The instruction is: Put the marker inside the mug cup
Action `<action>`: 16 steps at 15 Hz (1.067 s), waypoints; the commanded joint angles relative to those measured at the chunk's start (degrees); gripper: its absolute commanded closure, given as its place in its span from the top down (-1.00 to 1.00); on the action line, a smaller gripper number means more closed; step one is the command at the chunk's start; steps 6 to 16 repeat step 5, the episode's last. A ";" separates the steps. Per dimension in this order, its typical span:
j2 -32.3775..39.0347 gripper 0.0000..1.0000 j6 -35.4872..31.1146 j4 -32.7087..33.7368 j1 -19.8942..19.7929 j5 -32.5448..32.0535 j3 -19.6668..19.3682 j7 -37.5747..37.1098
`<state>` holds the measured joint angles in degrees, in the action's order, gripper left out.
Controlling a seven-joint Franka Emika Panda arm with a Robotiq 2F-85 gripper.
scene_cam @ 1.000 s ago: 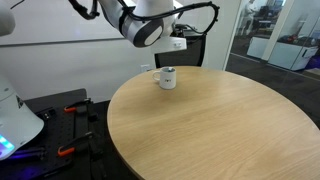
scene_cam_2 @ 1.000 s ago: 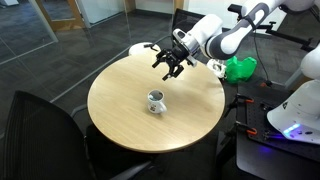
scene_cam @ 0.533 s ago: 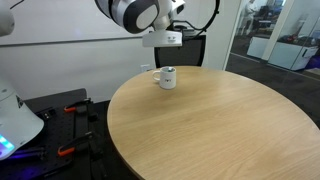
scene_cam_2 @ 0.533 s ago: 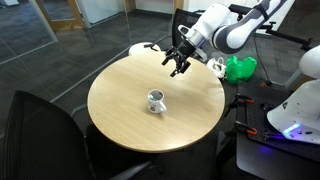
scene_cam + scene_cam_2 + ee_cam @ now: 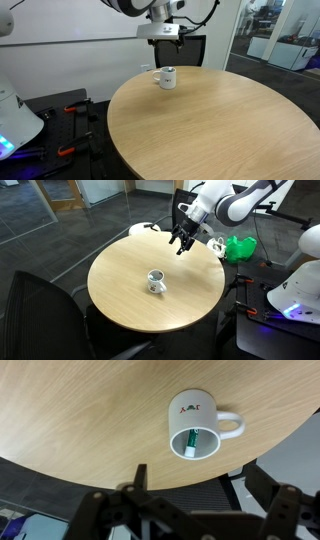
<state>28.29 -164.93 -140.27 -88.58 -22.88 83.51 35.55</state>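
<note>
Wooden table [image 5: 80, 410], marker [image 5: 188, 439] in mug [image 5: 189, 406], chair [image 5: 42, 302] beside

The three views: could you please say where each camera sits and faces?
In an exterior view: low at the table's edge, facing across to the mug cup; gripper above.
In an exterior view: raised, looking down over the table; arm and gripper show.
Wrist view: looks down past the open gripper at the marker inside the mug cup.
All share the mug cup.
</note>
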 commanded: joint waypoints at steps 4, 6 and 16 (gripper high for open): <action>-1.66 1.00 -0.20 0.02 0.55 1.26 -0.37 0.56; -1.66 1.00 -0.18 0.02 0.53 1.27 -0.37 0.56; -1.66 1.00 -0.18 0.02 0.53 1.27 -0.37 0.56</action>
